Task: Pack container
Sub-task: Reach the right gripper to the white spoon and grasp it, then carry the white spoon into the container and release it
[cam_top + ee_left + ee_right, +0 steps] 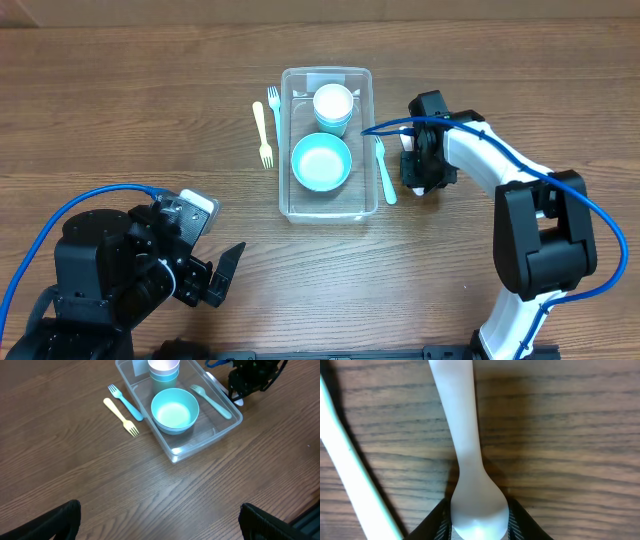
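The clear container (365, 140) stands at the table's middle and holds a light-blue bowl (321, 162) and a white bowl stacked on a light-blue one (333, 105); it also shows in the left wrist view (200, 442). My right gripper (417, 170) is down at the table just right of the container, shut on the bowl end of a white spoon (462, 435) that lies on the wood. The jaws (479, 522) sit on both sides of the spoon. A teal fork (385, 170) lies along the container's right wall. My left gripper (160, 525) is open and empty at the near left.
A yellow fork (262, 133) and a blue fork (274, 108) lie side by side left of the container. The teal fork's handle (350, 470) lies close to the left of the white spoon. Blue cables run along both arms.
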Robot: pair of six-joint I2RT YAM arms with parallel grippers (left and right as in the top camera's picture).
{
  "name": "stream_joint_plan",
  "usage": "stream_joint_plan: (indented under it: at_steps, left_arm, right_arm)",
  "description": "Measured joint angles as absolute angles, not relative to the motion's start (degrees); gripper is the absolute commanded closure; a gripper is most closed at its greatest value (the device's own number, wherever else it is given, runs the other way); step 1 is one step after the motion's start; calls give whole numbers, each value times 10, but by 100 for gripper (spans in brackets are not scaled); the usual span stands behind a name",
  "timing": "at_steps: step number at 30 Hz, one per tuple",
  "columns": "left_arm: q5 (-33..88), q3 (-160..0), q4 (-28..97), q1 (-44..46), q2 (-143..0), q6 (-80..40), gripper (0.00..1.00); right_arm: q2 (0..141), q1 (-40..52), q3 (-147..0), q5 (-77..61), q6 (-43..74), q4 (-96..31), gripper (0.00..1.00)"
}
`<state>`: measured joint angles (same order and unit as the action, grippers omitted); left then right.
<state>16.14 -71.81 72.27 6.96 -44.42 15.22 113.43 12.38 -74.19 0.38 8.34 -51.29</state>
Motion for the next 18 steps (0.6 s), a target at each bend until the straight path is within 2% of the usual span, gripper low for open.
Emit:
stream_joint_plan:
  at_steps: [6,11,18]
  left_arm:
    - [161,-718,723,70,-444,152,0]
    - [161,-718,723,70,-444,152,0]
    - [161,-718,723,70,-444,152,0]
  right_arm:
    - [1111,119,-818,-9,101,-565,96]
    - [1000,120,-867,-7,135,-588,96]
    - [964,253,-869,-32,180,-564,96]
